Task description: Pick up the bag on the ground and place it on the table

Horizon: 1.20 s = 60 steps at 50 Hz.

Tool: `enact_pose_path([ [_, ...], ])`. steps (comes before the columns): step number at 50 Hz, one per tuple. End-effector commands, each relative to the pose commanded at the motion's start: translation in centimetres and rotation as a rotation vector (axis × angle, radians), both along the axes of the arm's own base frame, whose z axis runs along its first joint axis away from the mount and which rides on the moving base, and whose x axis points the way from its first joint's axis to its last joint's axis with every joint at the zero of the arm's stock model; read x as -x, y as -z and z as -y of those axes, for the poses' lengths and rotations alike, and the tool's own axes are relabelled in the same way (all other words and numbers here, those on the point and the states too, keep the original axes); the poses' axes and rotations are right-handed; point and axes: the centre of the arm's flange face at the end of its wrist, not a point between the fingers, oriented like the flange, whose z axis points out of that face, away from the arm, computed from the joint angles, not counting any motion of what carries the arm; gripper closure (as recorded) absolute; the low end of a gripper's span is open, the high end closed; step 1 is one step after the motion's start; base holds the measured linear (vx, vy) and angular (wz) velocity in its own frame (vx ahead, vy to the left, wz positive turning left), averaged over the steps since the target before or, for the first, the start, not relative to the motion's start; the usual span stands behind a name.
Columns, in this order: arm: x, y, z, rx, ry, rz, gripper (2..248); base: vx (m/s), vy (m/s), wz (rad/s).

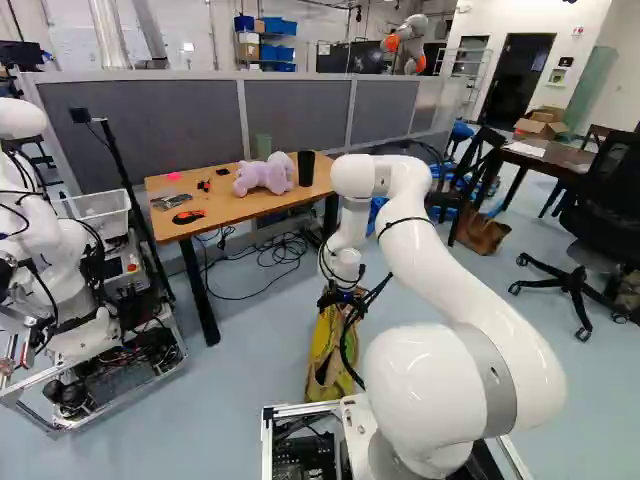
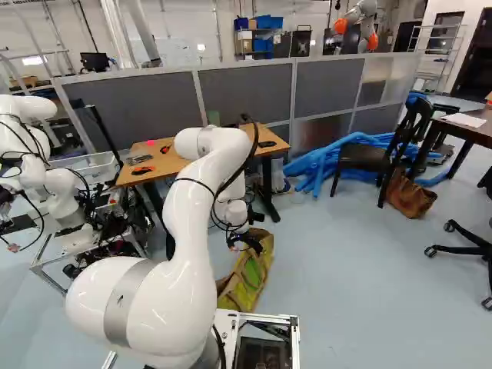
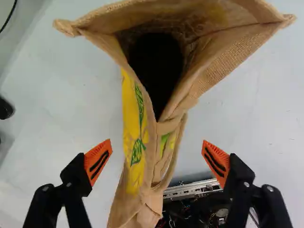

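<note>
The gripper (image 1: 343,298) is low over the floor at the top of the tan and yellow-green bag (image 1: 325,360), which stands on the floor just ahead of the base. In the wrist view the gripper (image 3: 157,148) is open, its orange pads wide apart. A narrow, folded part of the bag (image 3: 135,142) lies between them, with a gap on both sides. Ahead of the fingers the bag's mouth gapes, dark inside. The wooden table (image 1: 225,208) stands farther off, bearing a purple plush toy (image 1: 265,174), a black cup (image 1: 306,168) and small tools.
Another robot (image 1: 60,270) stands at the left. Cables (image 1: 285,250) lie on the floor beneath the table. Grey partitions (image 2: 254,92) run behind it. To the right are blue tubes (image 2: 338,157), a dark chair (image 2: 373,157), a brown leather bag (image 2: 410,194) and an office chair (image 1: 580,270).
</note>
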Motion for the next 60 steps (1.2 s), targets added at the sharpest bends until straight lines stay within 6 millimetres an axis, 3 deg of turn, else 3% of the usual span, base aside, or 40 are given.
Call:
enact_pose_path([
  [60, -0.2, 9.1, 0.0, -0.001, 0.000, -0.018, 3, 0.000, 0.000, 0.000],
])
